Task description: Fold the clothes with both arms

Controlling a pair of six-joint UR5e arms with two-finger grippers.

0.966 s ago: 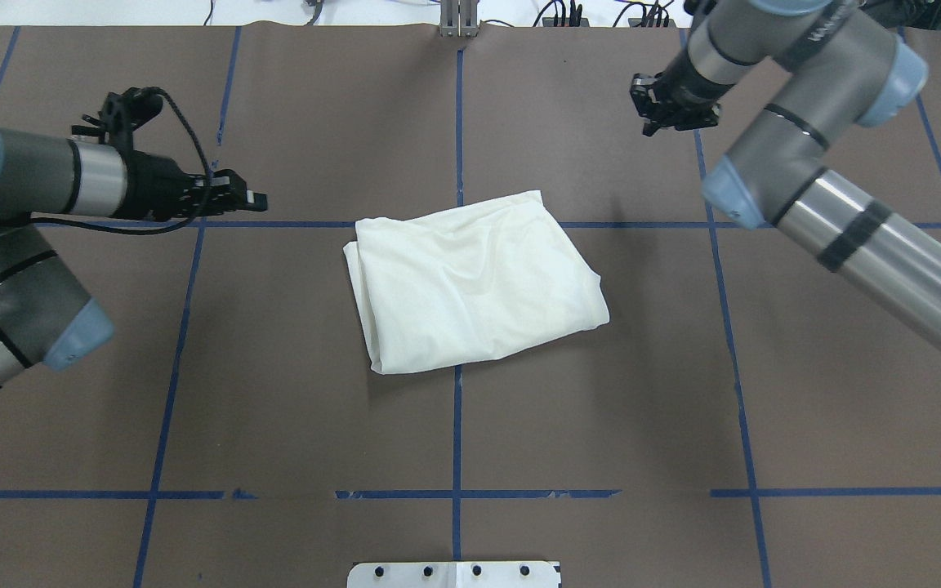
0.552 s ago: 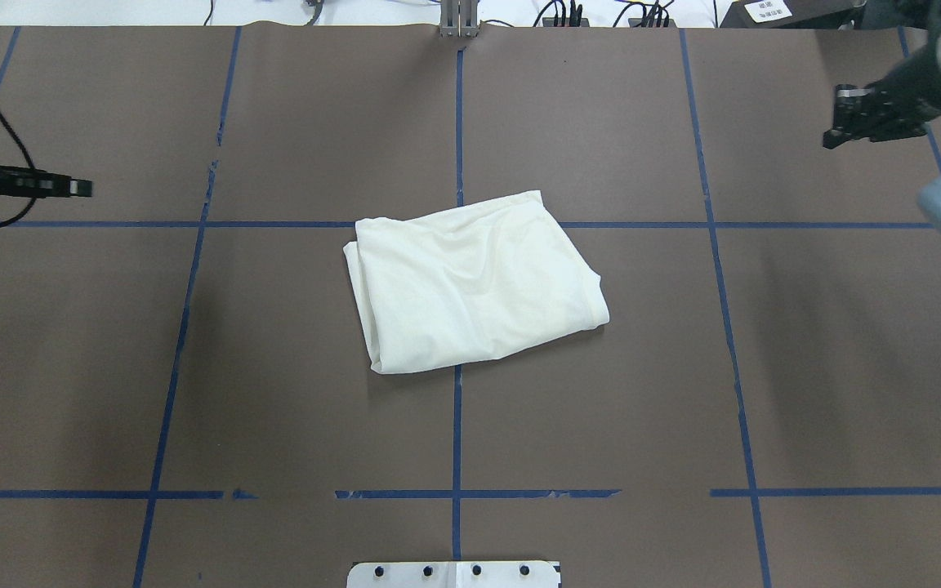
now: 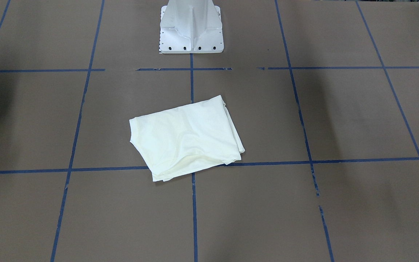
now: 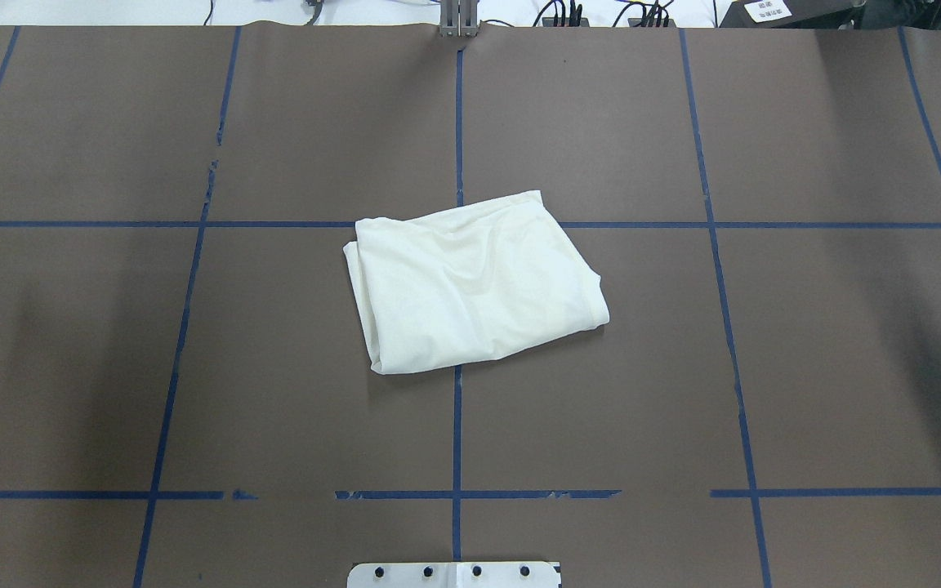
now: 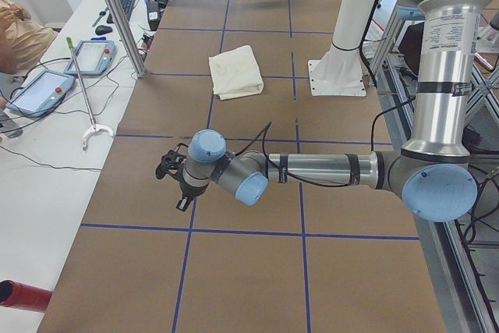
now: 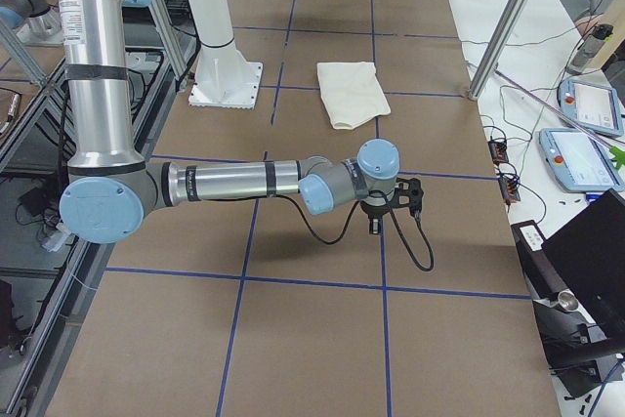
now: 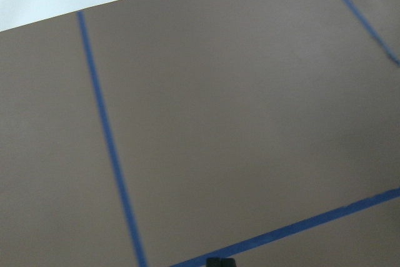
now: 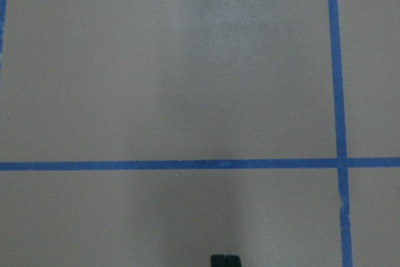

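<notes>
The shirt lies folded into a rough, slightly skewed rectangle at the middle of the table, plain cream side up. It straddles the centre tape line, and its far edge touches a cross line. It lies flat on the brown cover, apart from both arms.

The left gripper points down over the table's left end, well away from the shirt. Its fingertips barely show at the bottom edge of the wrist view, pressed together with nothing between them. The right gripper hangs likewise over the right end, and its fingertips also meet on nothing.

The white pedestal stands on the robot's side of the shirt. Teach pendants and cables lie on the white bench beside the table.
</notes>
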